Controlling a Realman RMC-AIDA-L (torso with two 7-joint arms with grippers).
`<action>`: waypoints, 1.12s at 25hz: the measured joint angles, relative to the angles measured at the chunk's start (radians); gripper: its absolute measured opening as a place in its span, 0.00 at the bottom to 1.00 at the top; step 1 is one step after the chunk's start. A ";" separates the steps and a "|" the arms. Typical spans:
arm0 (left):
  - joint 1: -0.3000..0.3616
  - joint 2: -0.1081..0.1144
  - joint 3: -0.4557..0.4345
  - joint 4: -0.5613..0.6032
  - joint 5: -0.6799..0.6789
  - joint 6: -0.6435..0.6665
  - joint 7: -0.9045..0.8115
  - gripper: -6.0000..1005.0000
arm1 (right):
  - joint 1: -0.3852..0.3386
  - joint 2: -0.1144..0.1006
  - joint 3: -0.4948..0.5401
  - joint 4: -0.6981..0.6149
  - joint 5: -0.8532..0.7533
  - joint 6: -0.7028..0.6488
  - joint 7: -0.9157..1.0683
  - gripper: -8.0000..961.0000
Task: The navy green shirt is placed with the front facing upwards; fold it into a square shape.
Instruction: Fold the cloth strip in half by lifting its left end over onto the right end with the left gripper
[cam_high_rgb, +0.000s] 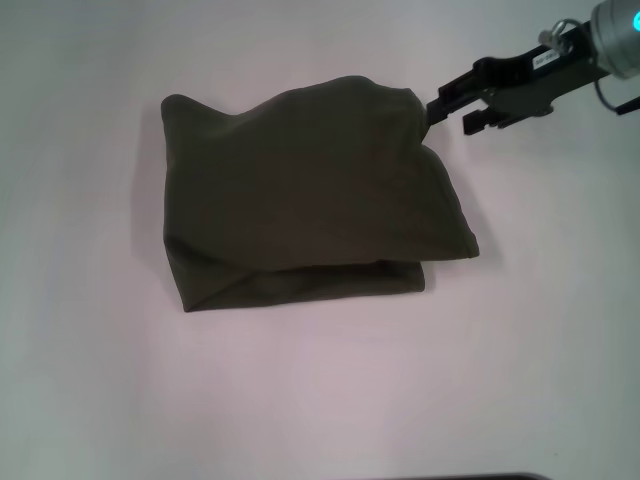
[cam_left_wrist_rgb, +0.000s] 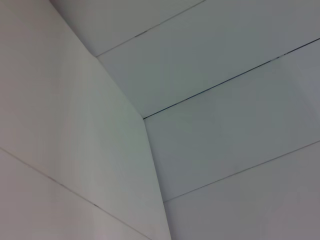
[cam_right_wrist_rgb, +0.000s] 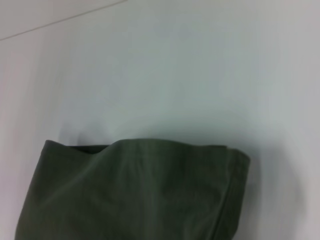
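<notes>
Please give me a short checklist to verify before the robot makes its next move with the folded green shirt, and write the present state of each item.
1. Shirt is folded into a compact shape on the table: ok, though the upper edge is wavy.
2. Edges lined up: not ok; a lower layer sticks out along the near edge.
3. Right claw is at the far right corner of the shirt: ok.
4. Right claw has let go of the cloth: cannot tell; the fingertips meet the corner.
5. Left claw is out of the way: ok; it is not in view, and its wrist camera shows only white panels.
</notes>
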 joint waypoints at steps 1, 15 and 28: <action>-0.001 0.000 0.000 0.000 0.000 -0.001 0.000 0.69 | -0.001 0.003 0.001 0.009 0.000 0.008 -0.004 0.65; -0.004 -0.007 0.015 0.017 0.009 -0.003 0.007 0.69 | 0.016 0.059 0.017 0.129 0.064 0.221 -0.043 0.65; 0.000 -0.013 0.015 0.022 0.002 0.003 0.018 0.69 | 0.015 0.067 0.023 0.146 0.081 0.271 -0.048 0.62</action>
